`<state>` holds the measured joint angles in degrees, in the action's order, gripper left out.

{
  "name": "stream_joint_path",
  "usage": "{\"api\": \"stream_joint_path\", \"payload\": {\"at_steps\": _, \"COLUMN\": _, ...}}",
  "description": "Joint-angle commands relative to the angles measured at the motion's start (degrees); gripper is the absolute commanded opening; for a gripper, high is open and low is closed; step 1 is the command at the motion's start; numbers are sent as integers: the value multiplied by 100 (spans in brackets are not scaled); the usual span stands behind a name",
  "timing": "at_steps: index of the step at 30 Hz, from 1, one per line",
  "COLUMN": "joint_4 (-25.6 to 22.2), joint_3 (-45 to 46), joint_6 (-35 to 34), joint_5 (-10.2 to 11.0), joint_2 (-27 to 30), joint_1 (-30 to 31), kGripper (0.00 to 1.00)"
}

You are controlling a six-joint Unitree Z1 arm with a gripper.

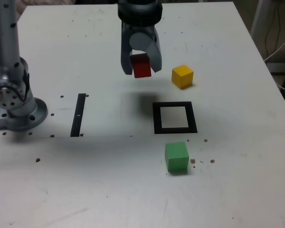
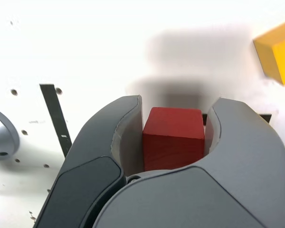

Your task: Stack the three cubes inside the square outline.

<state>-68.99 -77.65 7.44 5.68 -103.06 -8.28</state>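
exterior view: the gripper [image 1: 142, 65] is clamped on the red cube [image 1: 142, 67], raised above the white table [image 1: 109, 190]. the yellow cube [image 1: 182, 76] and the green cube [image 1: 176, 157] sit on the table, outside the black square outline [image 1: 157, 118], which lies between them.

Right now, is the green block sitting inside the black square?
No, the green block sits outside the black square, on the bare white table.

Exterior view faces the tabletop from above; wrist view looks down closer; both share the yellow cube [image 1: 182, 76].
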Motion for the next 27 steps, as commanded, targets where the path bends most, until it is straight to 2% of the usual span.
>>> {"api": "stream_joint_path", "payload": {"at_steps": 1, "joint_4": -48, "joint_3": -65, "joint_6": -100, "joint_5": 2, "joint_2": -78, "joint_1": 179, "kGripper": 29}}
{"api": "stream_joint_path", "payload": {"at_steps": 9, "joint_4": -564, "joint_3": -708, "joint_6": -363, "joint_5": 109, "joint_2": -297, "joint_1": 791, "kGripper": 29}}
{"api": "stream_joint_path", "payload": {"at_steps": 18, "joint_4": -428, "joint_3": -904, "joint_6": -445, "joint_5": 14, "joint_2": -831, "joint_1": 937, "kGripper": 30}}
{"api": "stream_joint_path", "payload": {"at_steps": 27, "joint_4": -356, "joint_3": -1074, "joint_6": -546, "joint_5": -107, "joint_2": -1065, "joint_1": 1151, "kGripper": 30}}
